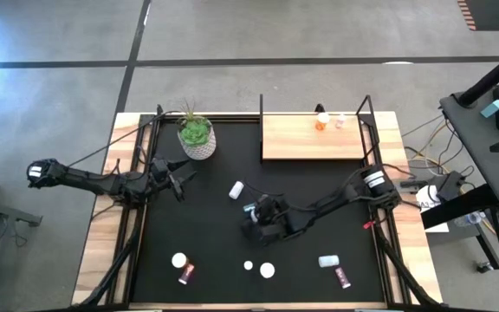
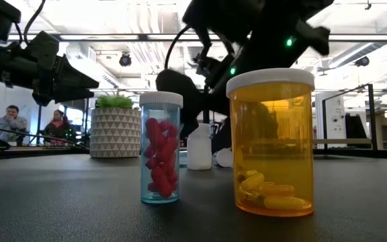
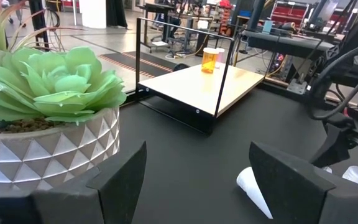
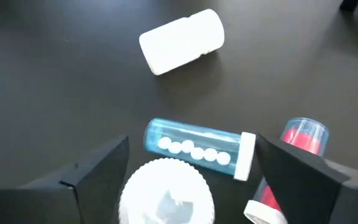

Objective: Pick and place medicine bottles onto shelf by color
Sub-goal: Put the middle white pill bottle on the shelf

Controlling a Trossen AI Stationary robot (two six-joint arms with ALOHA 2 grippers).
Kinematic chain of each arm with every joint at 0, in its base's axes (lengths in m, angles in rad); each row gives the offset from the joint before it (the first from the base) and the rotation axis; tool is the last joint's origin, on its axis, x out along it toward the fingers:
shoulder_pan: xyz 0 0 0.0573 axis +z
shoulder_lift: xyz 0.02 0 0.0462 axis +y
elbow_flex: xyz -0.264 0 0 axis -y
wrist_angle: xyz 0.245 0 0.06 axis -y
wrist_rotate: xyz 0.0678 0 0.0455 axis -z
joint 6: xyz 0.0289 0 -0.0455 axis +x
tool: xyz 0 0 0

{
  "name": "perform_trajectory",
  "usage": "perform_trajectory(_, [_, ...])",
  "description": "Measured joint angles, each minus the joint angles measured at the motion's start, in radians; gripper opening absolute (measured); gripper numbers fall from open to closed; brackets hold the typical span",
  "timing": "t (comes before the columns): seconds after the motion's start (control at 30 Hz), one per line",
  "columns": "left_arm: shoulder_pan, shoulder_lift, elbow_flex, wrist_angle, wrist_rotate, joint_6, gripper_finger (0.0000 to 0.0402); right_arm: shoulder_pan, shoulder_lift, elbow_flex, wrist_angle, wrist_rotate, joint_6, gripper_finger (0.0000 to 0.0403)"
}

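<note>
1. Waiting on the left, our left end effector is hovering just beside the white plant pot, its fingers spread wide and holding nothing.
2. We are judging the step in hand to be a fresh pick: our right end effector is hanging low over the middle of the surface, fingers apart, with nothing gripped between them.
3. In the right wrist view we are looking at a blue bottle lying on its side with white pills inside and a white cap; a white bottle is lying near it, and a clear bottle of red pills just beside it.
4. The next move, we are thinking, calls for settling over one bottle alone and closing without nudging its neighbours.
5. On the right, the shelf is already carrying an orange bottle and a pale one at its far edge; the pale one's contents we cannot tell.
6. More bottles are waiting along the near edge.
</note>
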Motion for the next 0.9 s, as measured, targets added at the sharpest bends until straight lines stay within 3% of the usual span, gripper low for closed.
perform_trajectory(0.73, [0.000,0.004,0.000,0.000,0.000,0.000,0.0270,0.000,0.006,0.047,-0.076,0.025,0.045,0.0124])
perform_trajectory(0.9, [0.000,0.004,0.000,0.000,0.000,0.000,0.0270,0.002,-0.011,0.047,-0.137,0.028,0.069,0.0111])
